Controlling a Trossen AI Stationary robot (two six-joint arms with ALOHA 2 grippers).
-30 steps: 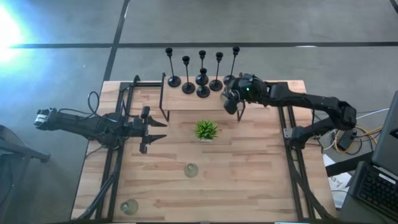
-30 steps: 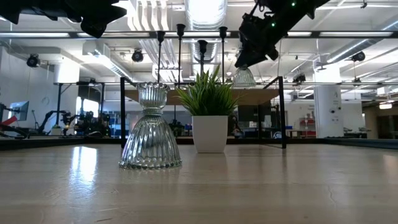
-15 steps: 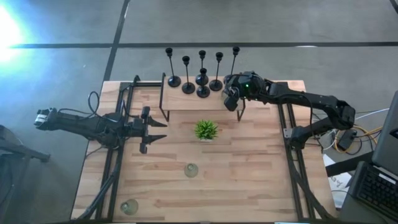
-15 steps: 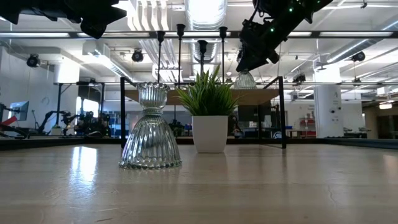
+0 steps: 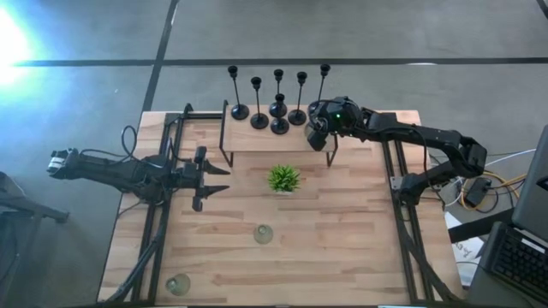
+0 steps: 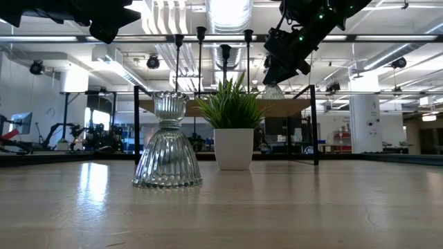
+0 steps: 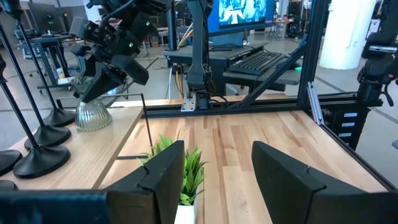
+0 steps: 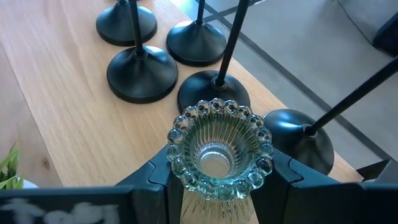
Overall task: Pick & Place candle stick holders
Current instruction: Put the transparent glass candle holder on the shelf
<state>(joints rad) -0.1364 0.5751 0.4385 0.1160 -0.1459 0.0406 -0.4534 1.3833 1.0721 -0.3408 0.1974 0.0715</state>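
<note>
Six slim black candle stick holders (image 5: 278, 115) stand on their round bases on a raised wooden shelf (image 5: 257, 141) at the table's far side. My right gripper (image 5: 318, 136) is shut on a pale glass candle holder (image 8: 219, 149) at the shelf's right end, beside the black bases (image 8: 214, 87). Two more glass holders stand on the table, one in the middle (image 5: 263, 233) and one at the near left (image 5: 178, 284). My left gripper (image 5: 220, 178) is open and empty above the table's left side. My right gripper pinches the glass holder at its neck, just under the beaded cup rim (image 8: 180, 163), with one finger (image 8: 152, 180) on each side. The fingers slant down from the table's right. The holder is upright with its ribbed base (image 7: 93, 117) at the shelf's surface; whether it rests there I cannot tell.
A small spiky green plant in a white pot (image 5: 283, 179) stands mid-table, near the shelf's front edge. Black frame rails (image 5: 398, 184) run along the table's left and right sides. The shelf stands on thin black legs (image 6: 315, 124).
My right gripper has carried the glass holder a little toward the table's far edge and down toward the shelf, close to the black holders. The holder has stayed upright.
</note>
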